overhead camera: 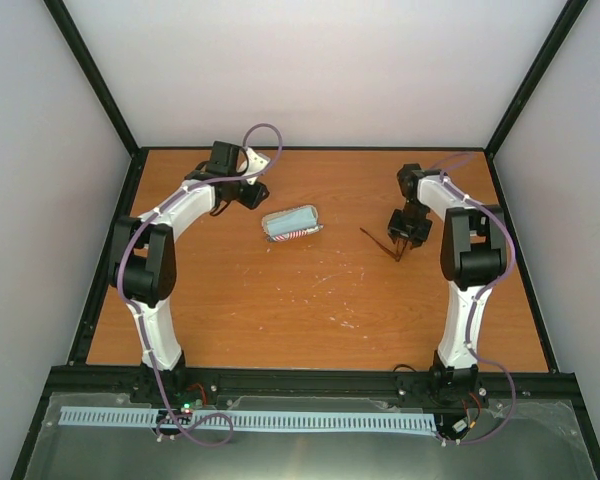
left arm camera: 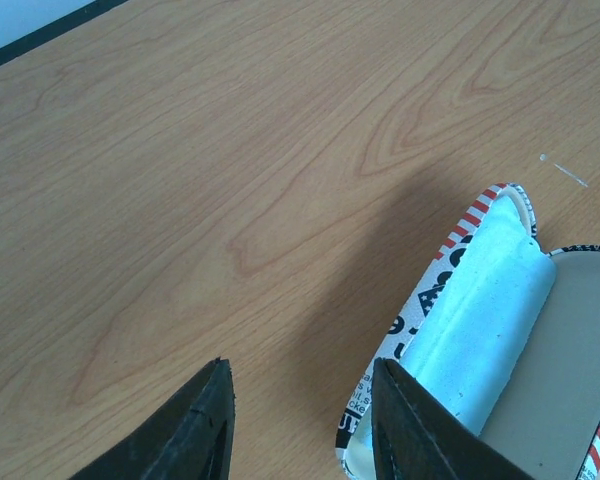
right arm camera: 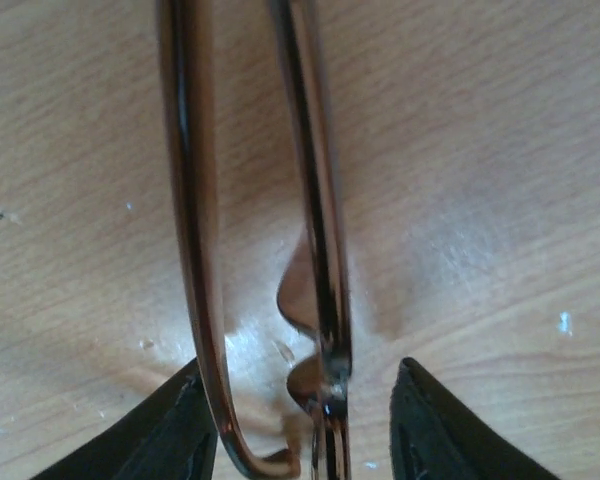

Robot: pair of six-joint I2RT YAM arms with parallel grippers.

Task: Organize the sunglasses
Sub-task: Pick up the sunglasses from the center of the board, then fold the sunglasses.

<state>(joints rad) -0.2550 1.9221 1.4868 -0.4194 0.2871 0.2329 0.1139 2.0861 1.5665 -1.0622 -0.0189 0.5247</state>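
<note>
Where the wooden table lies right of centre, the sunglasses are found: thin brown frame, brownish lenses, slim temple arms reaching leftward from the right gripper. In the right wrist view, the frame runs between the two fingers; one finger sits close against a temple arm, and the other stands off with bare wood between. Jaws parted, straddling the glasses, not clamped. Well apart to the left: the flag-patterned case, lying open, with a pale blue cloth inside. Just beside the case: the left gripper, fingers spread, nothing between them, wood grain beneath.
</note>
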